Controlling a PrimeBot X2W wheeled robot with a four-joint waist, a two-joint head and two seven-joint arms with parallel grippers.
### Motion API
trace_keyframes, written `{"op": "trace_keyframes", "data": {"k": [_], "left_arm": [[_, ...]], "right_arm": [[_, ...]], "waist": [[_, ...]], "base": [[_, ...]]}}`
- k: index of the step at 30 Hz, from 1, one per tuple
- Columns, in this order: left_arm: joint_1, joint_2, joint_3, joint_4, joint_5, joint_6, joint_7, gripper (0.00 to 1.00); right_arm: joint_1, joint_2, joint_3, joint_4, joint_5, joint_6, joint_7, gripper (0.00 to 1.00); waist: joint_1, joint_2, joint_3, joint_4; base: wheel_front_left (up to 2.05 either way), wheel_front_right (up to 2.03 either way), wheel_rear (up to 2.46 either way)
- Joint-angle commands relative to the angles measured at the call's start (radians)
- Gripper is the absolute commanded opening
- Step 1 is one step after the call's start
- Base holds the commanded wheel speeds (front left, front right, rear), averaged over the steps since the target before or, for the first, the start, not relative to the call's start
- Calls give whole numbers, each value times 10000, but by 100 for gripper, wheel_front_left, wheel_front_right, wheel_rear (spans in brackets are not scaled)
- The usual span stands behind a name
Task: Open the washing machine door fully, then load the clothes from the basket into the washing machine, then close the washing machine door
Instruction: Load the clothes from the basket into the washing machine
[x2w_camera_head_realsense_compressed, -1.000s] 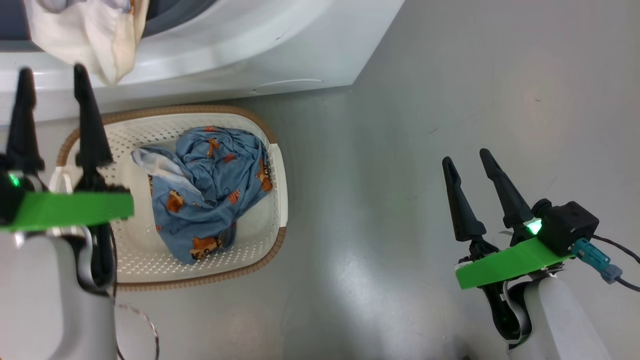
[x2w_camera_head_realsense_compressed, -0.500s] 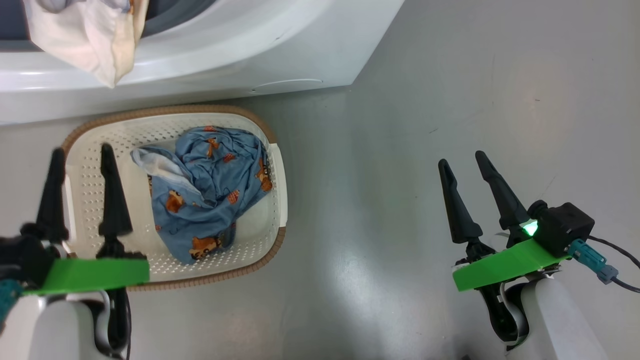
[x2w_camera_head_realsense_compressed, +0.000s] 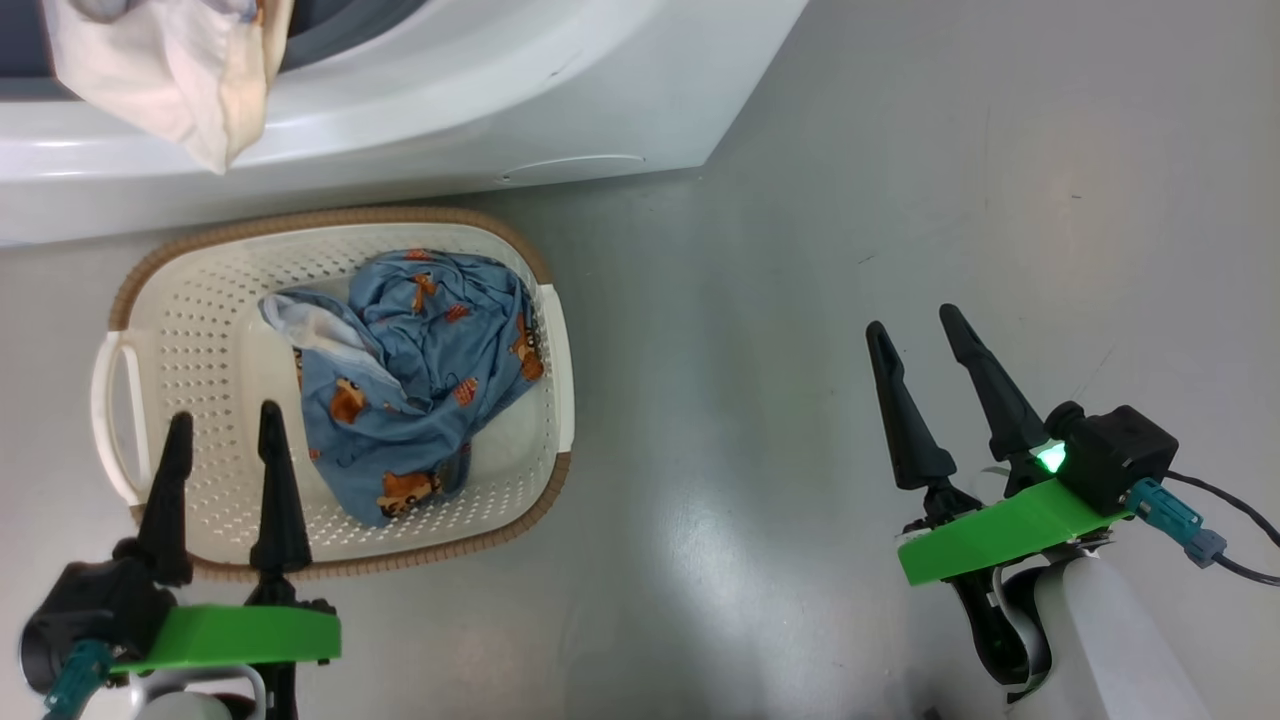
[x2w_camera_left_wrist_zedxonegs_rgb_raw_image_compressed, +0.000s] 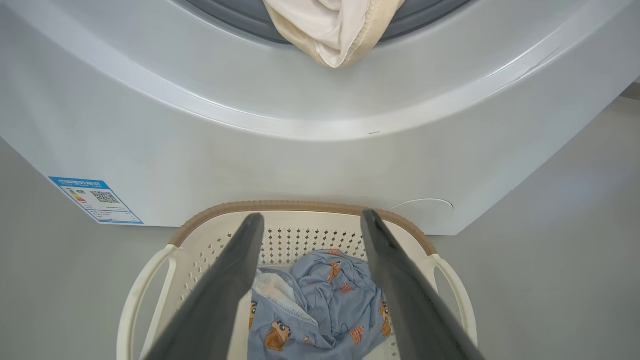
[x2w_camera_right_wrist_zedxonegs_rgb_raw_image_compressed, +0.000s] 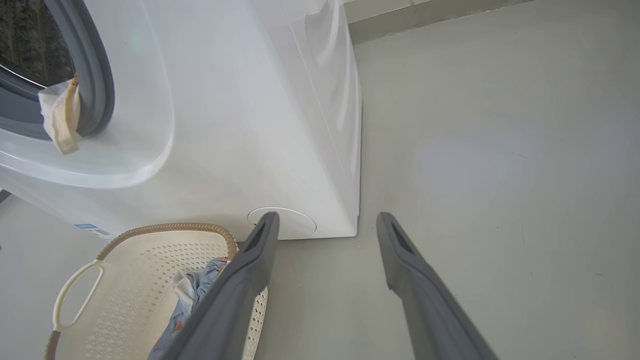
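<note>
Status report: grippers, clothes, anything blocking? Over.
Left gripper open, empty, above basket, near side. Right gripper open, empty, over floor. Blue garment in basket; cream piece hanging from washing machine opening. Nothing blocking the garment.

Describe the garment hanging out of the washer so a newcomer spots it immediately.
Start at the white washing machine and find its grey-ringed round opening. A cream-and-white cloth droops over the opening's lower lip. Unlike the blue garment with orange prints in the basket below, it is plain and pale.
</note>
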Motion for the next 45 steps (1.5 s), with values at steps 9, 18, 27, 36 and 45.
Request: {"op": "trace_keyframes", "data": {"k": [9, 18, 27, 36, 45], "left_arm": [[483, 169, 266, -414, -130, 414, 20, 100], [-603, 296, 425, -983, 269, 66, 20, 100], [-2768, 885, 390, -766, 395, -133, 333, 100], [-4824, 1232, 244, 594, -199, -243, 2443, 100], [-5943, 1212, 496, 2123, -1205, -106, 4639, 100]], "right_arm": [[103, 53, 228, -137, -6, 29, -48, 100], [64, 53, 274, -106, 58, 29, -48, 100], [-19, 53, 396, -6, 157, 29, -48, 100], [-27, 53, 502, 37, 229, 29, -48, 100], [47, 53, 460, 60, 219, 29, -48, 100]], "waist": [[0, -1, -20, -3], [0, -1, -31, -58], [0, -1, -119, -257], [0, -1, -172, -438], [0, -1, -170, -420]], "base": [[0, 0, 0], [0, 0, 0], [0, 0, 0], [0, 0, 0], [0, 0, 0]]}}
